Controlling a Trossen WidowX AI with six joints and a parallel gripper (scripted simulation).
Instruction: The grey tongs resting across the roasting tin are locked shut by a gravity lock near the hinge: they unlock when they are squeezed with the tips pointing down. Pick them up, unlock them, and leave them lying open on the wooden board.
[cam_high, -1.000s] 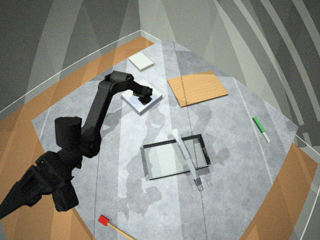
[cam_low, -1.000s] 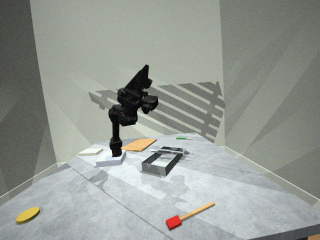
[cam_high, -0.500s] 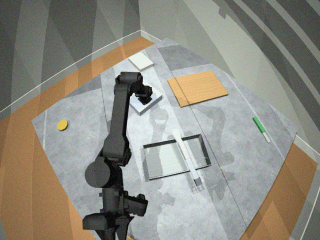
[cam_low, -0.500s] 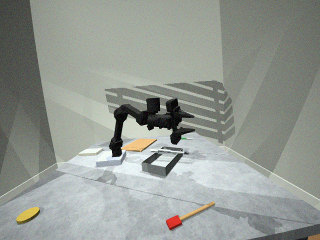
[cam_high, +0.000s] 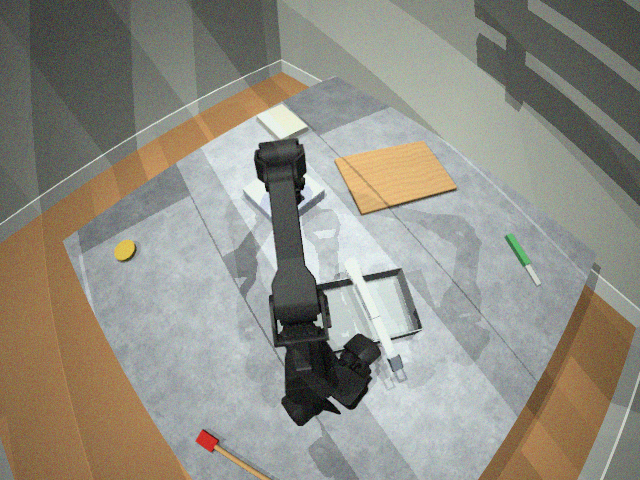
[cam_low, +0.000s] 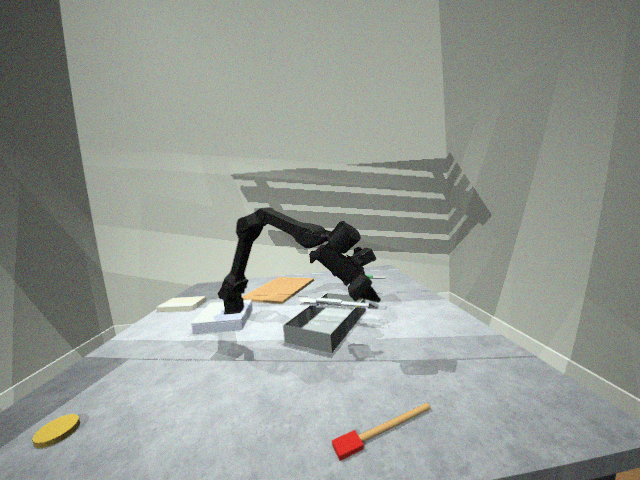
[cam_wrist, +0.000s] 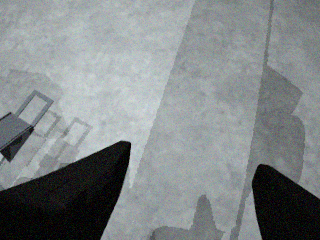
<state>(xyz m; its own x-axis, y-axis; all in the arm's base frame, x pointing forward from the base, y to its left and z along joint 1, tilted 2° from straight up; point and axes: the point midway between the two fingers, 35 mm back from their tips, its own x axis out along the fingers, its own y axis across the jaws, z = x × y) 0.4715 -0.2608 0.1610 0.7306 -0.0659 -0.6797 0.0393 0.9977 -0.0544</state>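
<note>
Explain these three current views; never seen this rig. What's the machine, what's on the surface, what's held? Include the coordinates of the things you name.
It's one black jointed arm ending in a two-finger gripper (cam_high: 321, 410) (cam_low: 379, 300) (cam_wrist: 192, 163). Top looks down on the table; exterior looks across it; wrist looks out past the fingers.

Grey tongs (cam_high: 373, 311) (cam_low: 338, 306) (cam_wrist: 11, 131) rest across a roasting tin (cam_high: 410, 299) (cam_low: 308, 336). Also on the table: a wooden board (cam_high: 395, 177) (cam_low: 280, 289), a yellow disc (cam_high: 124, 250) (cam_low: 56, 429), a red-headed tool (cam_high: 207, 440) (cam_low: 348, 444) and a green-handled one (cam_high: 518, 250) (cam_low: 369, 276).

Nothing is held: the fingers stand apart.
</note>
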